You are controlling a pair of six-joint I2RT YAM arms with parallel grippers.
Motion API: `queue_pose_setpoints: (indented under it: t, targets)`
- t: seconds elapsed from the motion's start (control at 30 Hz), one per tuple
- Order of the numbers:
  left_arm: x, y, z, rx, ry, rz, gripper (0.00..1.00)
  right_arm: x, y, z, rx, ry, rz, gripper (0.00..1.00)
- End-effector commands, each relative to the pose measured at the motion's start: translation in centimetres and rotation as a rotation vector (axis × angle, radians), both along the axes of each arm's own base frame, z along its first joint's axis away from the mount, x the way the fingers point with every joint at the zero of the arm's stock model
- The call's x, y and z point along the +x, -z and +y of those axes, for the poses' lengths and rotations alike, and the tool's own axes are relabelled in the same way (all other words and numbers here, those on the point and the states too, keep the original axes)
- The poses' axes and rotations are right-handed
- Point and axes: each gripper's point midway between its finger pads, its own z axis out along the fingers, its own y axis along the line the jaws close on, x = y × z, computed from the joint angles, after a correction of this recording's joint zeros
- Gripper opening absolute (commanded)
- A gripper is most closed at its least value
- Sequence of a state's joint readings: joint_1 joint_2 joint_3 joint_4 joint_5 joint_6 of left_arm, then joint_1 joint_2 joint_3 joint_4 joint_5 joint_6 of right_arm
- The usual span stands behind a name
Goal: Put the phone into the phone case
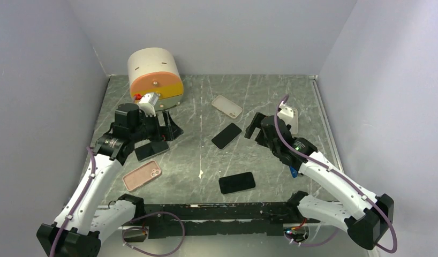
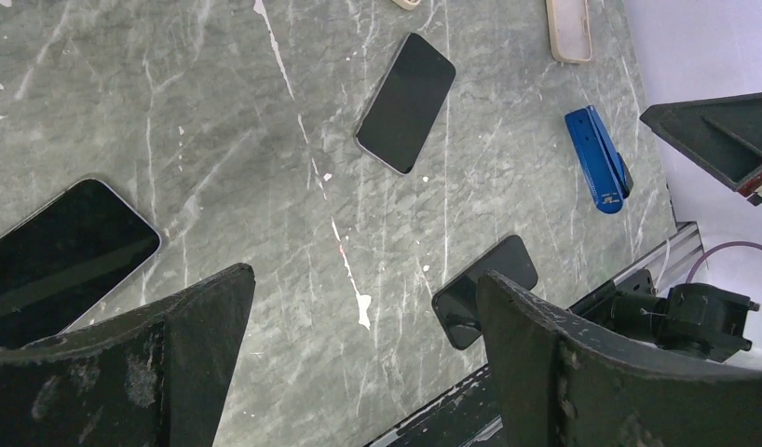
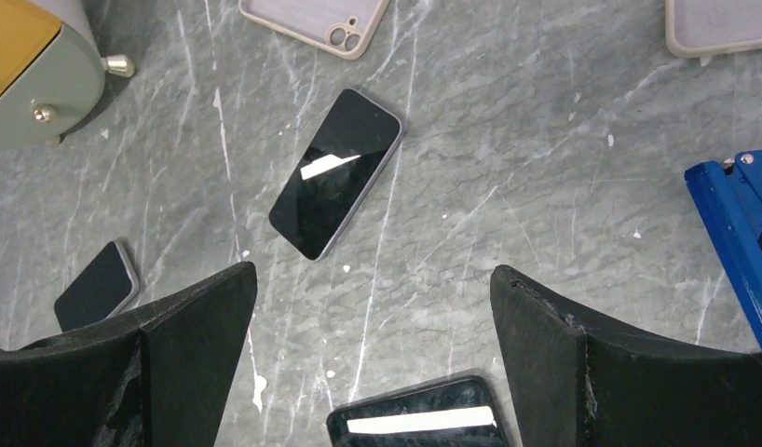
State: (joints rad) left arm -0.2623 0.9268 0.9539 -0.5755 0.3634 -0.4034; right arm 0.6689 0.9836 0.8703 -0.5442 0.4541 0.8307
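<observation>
Three black phones lie face up on the marble table: one in the middle (image 1: pixel 226 135) (image 2: pixel 406 102) (image 3: pixel 336 172), one near the front (image 1: pixel 236 182) (image 2: pixel 484 289) (image 3: pixel 419 424), and one by my left gripper (image 1: pixel 151 150) (image 2: pixel 61 256) (image 3: pixel 98 284). A pink case (image 1: pixel 142 175) lies at front left, a beige case (image 1: pixel 226 106) (image 3: pixel 312 19) at the back, and a pale case (image 1: pixel 288 119) (image 2: pixel 569 28) (image 3: pixel 722 23) at the right. My left gripper (image 1: pixel 166 128) (image 2: pixel 361 277) and right gripper (image 1: pixel 255 128) (image 3: pixel 373 275) are open, empty, above the table.
A round cream and orange container (image 1: pixel 154 75) (image 3: pixel 33 65) stands at back left behind the left arm. A blue stapler-like tool (image 1: pixel 293 171) (image 2: pixel 596 158) (image 3: pixel 741 223) lies under the right arm. Grey walls enclose the table; a black rail (image 1: pixel 217 211) runs along the front edge.
</observation>
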Motion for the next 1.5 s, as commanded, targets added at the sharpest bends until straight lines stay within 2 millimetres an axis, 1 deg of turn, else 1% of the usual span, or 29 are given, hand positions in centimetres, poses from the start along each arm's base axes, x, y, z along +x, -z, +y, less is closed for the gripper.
queue_pose_setpoints:
  t: [0.0, 0.1, 0.23, 0.3, 0.4, 0.47, 0.5, 0.57, 0.67, 0.7, 0.77, 0.8, 0.83, 0.87, 0.9, 1.0, 1.13, 1.27, 1.47]
  targets:
    - [0.2, -1.3, 0.3, 0.007, -0.006, -0.049, 0.94, 1.1, -1.8, -0.1, 0.027, 0.048, -0.055, 0.99]
    - [0.2, -1.3, 0.3, 0.007, -0.01, -0.054, 0.94, 2.0, -2.3, -0.5, 0.001, 0.073, -0.09, 0.99]
    - [0.0, -1.4, 0.7, 0.026, -0.016, -0.07, 0.94, 3.9, -4.5, -2.0, -0.088, 0.148, -0.187, 0.99]
    - [-0.2, -1.2, 1.1, 0.04, -0.029, -0.07, 0.94, 4.9, -5.2, -2.3, -0.172, 0.138, -0.228, 0.99]
    - [-0.3, -1.1, 1.4, 0.049, -0.045, -0.071, 0.94, 6.8, -5.7, -3.2, -0.31, 0.152, -0.239, 0.96]
    - [-0.2, -1.1, 1.5, 0.048, -0.05, -0.073, 0.94, 8.2, -5.2, -4.2, -0.37, 0.187, -0.205, 0.95]
    - [-0.2, -1.2, 1.5, 0.048, -0.05, -0.075, 0.94, 9.1, -4.6, -4.6, -0.378, 0.176, -0.177, 0.94]
    - [-0.3, -1.2, 1.6, 0.051, -0.053, -0.073, 0.94, 10.9, -3.1, -5.4, -0.379, 0.144, -0.127, 0.88]
    - [-0.3, -1.2, 1.7, 0.057, -0.06, -0.07, 0.94, 12.9, -0.2, -7.1, -0.367, 0.114, -0.049, 0.72]
    - [-0.4, -1.3, 1.7, 0.057, -0.059, -0.072, 0.94, 13.5, 0.7, -8.3, -0.369, 0.129, -0.021, 0.67]
    - [-0.4, -1.4, 1.7, 0.055, -0.059, -0.079, 0.94, 14.4, 2.6, -10.1, -0.39, 0.146, 0.041, 0.57]
    - [-0.4, -1.5, 1.8, 0.054, -0.06, -0.082, 0.94, 14.8, 3.9, -10.9, -0.403, 0.154, 0.08, 0.53]
    - [-0.5, -1.5, 1.8, 0.054, -0.061, -0.085, 0.94, 15.3, 4.8, -11.6, -0.402, 0.153, 0.105, 0.47]
    - [-0.4, -1.5, 1.8, 0.055, -0.062, -0.087, 0.94, 15.8, 5.5, -11.8, -0.388, 0.137, 0.118, 0.42]
    - [-0.4, -1.6, 1.9, 0.057, -0.063, -0.089, 0.94, 16.2, 6.1, -12.4, -0.381, 0.141, 0.126, 0.39]
    - [-0.4, -1.7, 1.9, 0.057, -0.064, -0.093, 0.94, 17.1, 8.3, -13.9, -0.358, 0.133, 0.181, 0.35]
    - [-0.5, -1.7, 1.9, 0.057, -0.063, -0.094, 0.94, 18.0, 11.1, -14.9, -0.356, 0.107, 0.276, 0.31]
    - [-0.5, -1.7, 2.0, 0.062, -0.07, -0.096, 0.94, 18.5, 12.7, -15.9, -0.36, 0.106, 0.32, 0.3]
    - [-0.4, -1.7, 2.0, 0.063, -0.07, -0.095, 0.94, 18.4, 14.3, -17.4, -0.366, 0.117, 0.387, 0.29]
